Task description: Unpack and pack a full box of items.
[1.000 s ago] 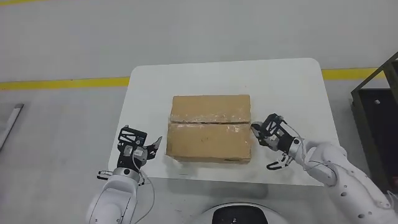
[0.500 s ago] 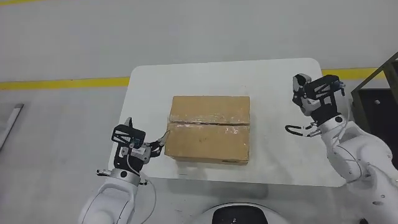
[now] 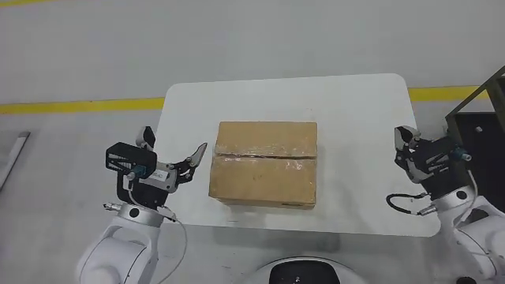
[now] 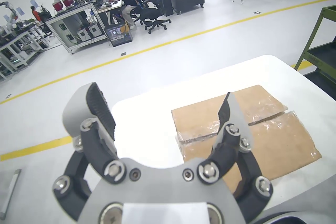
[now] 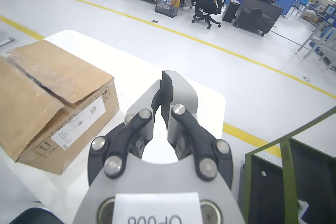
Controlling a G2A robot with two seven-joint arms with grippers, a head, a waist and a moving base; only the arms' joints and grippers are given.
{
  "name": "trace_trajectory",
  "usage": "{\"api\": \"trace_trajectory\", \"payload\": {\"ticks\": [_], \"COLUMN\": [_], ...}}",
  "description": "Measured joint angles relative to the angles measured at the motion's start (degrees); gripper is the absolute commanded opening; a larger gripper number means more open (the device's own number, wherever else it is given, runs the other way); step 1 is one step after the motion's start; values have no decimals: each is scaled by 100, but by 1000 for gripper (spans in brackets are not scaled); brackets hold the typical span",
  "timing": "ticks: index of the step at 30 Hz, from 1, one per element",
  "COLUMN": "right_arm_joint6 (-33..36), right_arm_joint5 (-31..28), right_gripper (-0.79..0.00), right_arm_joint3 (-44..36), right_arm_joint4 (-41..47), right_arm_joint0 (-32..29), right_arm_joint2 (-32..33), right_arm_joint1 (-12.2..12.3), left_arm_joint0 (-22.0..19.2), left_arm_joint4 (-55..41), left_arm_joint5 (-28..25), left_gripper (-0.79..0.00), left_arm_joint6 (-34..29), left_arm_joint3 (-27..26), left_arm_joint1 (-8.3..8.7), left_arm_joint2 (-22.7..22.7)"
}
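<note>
Cardboard box sits shut and taped at the centre of the worktop. Left gripper hovers at its 9 o'clock, spread wide, empty. Right gripper at 3 o'clock, well apart from the box, pressed together.

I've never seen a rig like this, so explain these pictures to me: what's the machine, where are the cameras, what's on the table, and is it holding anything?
This is a two-armed robot working at a white rounded table. One picture looks down from a camera above its arms. The other two come from a camera on each wrist, looking out past that arm's claw. On the table lies one brown cardboard box, closed, with clear tape along its top seam. The left claw is open and empty, close to one end of the box. The right claw is shut and empty, well apart from the other end. So nothing is held.
</note>
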Motion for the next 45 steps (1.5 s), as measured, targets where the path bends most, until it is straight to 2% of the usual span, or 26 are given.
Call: {"api": "trace_trajectory", "payload": {"ticks": [2,3,5,9,12,45], "right_arm_joint6": [-98,-116,-115,-110,-110,-110], "right_arm_joint5": [2,-28,-42,-40,-40,-40], "right_gripper": [-468,-782,-767,-525,-473,-473], "right_arm_joint3": [-39,-56,-60,-58,-58,-58], "right_arm_joint4": [153,208,219,209,209,210], "right_arm_joint0": [-156,-202,-207,-201,-201,-201], "right_arm_joint2": [74,89,88,85,85,85], "right_arm_joint1": [-9,-11,-12,-11,-11,-11], "left_arm_joint0": [18,25,28,27,27,27], "left_arm_joint4": [49,78,86,83,83,83], "left_arm_joint5": [-16,-20,-21,-21,-21,-20], "left_gripper": [0,-1,-1,-1,-1,-1], "left_arm_joint6": [-58,-83,-89,-86,-86,-86], "left_arm_joint3": [0,0,0,0,0,0], "left_arm_joint1": [3,4,4,4,4,4], "left_arm_joint2": [75,109,120,116,116,116]}}
